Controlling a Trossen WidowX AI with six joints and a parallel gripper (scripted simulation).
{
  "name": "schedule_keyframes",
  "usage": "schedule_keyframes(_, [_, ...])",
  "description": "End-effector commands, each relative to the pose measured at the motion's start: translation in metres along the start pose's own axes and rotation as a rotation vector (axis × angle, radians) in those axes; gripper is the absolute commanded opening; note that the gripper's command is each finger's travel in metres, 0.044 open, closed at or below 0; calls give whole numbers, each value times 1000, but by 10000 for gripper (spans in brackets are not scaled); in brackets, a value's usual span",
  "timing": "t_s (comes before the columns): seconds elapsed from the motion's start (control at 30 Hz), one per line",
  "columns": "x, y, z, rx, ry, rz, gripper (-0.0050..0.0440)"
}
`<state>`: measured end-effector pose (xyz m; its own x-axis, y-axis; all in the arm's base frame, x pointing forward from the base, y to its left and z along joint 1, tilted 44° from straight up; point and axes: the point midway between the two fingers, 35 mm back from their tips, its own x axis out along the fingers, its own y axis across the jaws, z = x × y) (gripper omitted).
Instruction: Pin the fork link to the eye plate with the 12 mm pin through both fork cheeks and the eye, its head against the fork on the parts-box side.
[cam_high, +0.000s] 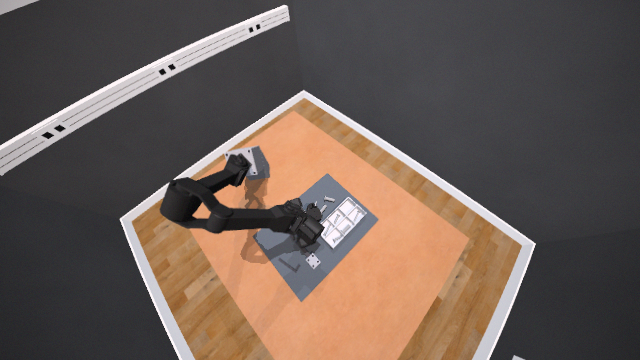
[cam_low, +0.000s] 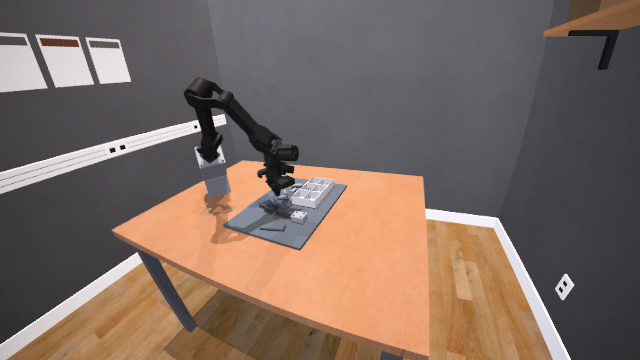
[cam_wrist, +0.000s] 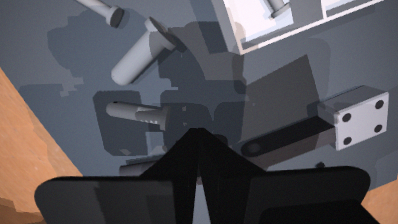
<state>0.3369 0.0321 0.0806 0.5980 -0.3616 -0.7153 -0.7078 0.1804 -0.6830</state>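
In the wrist view my gripper (cam_wrist: 197, 134) is shut and empty, its tips low over the grey mat. The eye plate, a dark arm with an eye (cam_wrist: 256, 147) on a light block with four holes (cam_wrist: 357, 118), lies to the right of the tips. A dark part that may be the fork link (cam_wrist: 196, 113) lies just left of the fingers, partly hidden by them. A thick headed pin (cam_wrist: 139, 56) lies further off, a slimmer pin (cam_wrist: 136, 113) lies to the left, and a thin pin (cam_wrist: 102, 10) is at the top edge. In the top view the gripper (cam_high: 307, 235) hangs beside the parts box.
The white parts box (cam_high: 343, 221) with several compartments stands on the grey mat (cam_high: 319, 239) and also shows in the wrist view (cam_wrist: 300, 20). A dark bar (cam_high: 289, 265) lies on the mat near the block (cam_high: 313, 261). The arm's grey pedestal (cam_high: 252, 162) stands at the table's far edge.
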Motion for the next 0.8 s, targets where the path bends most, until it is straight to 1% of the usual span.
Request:
schedule_keyframes(0.0, [2, 1, -1, -8, 2, 2, -50])
schedule_keyframes(0.53, [15, 0, -1, -27, -1, 3, -50])
schedule_keyframes(0.77, [25, 0, -1, -27, -1, 2, -50])
